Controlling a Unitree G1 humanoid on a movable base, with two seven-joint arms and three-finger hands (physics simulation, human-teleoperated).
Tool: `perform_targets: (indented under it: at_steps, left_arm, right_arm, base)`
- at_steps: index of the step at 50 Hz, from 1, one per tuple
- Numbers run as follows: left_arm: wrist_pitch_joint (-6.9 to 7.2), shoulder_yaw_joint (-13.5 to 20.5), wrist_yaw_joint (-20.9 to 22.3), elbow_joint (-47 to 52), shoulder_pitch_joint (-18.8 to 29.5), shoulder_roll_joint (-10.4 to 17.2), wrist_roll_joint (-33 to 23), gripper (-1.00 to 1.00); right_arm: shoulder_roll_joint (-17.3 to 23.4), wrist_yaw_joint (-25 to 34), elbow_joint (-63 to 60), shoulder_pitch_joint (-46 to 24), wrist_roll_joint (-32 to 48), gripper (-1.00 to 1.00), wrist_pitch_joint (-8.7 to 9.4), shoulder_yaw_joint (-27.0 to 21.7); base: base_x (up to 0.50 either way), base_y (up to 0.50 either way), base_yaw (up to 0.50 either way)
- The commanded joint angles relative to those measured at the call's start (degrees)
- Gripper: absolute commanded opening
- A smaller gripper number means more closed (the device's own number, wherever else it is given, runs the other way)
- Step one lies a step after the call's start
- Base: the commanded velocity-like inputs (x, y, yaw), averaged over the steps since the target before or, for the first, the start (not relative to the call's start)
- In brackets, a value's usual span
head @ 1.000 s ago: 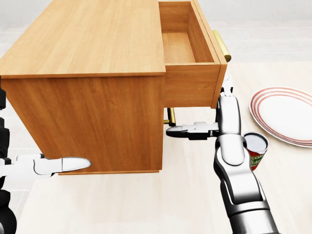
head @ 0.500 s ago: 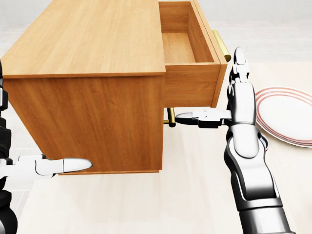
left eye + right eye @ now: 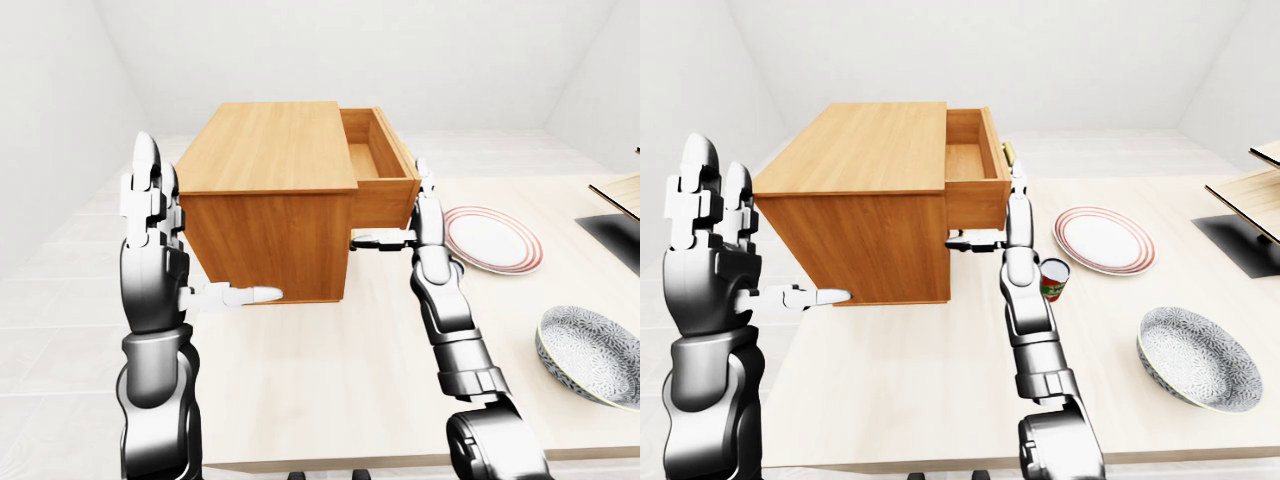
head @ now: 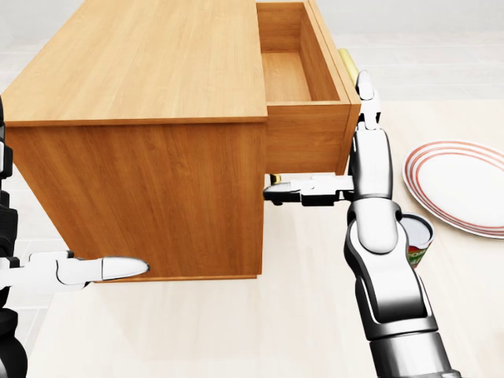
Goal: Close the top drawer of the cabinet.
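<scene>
The wooden cabinet [image 4: 142, 94] stands on the pale table [image 4: 236, 331], its top drawer [image 4: 303, 75] pulled out toward the right of the head view and empty inside. A brass handle [image 4: 347, 59] shows behind the drawer front [image 4: 351, 118]. My right hand [image 4: 368, 153] is open and flat against that front, fingers [image 4: 365, 90] pointing up and thumb [image 4: 295, 191] reaching left under the drawer. My left hand [image 3: 150, 225] is open and raised at the cabinet's left side, apart from it, its thumb [image 4: 106, 268] pointing right.
A red-ringed plate [image 4: 461, 185] lies right of the drawer. A small can [image 4: 415, 240] stands just behind my right forearm. A patterned bowl [image 3: 1195, 355] sits further right on the table. A dark panel [image 3: 615, 235] and wooden shelf boards [image 3: 1250, 190] are at the far right.
My right hand rose from under the drawer to beside its front, then moved left against it. The drawer has slid in slightly. The left hand has stayed put.
</scene>
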State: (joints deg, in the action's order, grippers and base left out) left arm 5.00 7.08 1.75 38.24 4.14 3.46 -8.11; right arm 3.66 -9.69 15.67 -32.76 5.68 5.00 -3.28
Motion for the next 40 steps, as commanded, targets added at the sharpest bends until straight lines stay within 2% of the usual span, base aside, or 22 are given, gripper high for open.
perform_targets:
  at_steps: [1,15,40]
  left_arm:
    - [0.0,-0.09,0.2,-0.36,-0.05,-0.08,0.7,1.0]
    - [0.0,-0.05,0.2,-0.82,0.05,-0.06,0.67,1.0]
    - [0.0,0.11,0.34,-0.44,-0.08,-0.1,0.93,1.0]
  right_arm:
    - [-2.05,1.86,0.6,0.17,0.38,1.0,0.0,2.6]
    - [-2.3,2.43,-1.14,0.34,0.84,1.0,0.0,2.73]
    - [-5.56,3.58,-1.18,1.61,2.56,1.0,0.0,5.15]
  base:
    - [0.01,0.0,0.0]
    - [0.0,0.0,0.0]
    - [0.0,0.0,0.0]
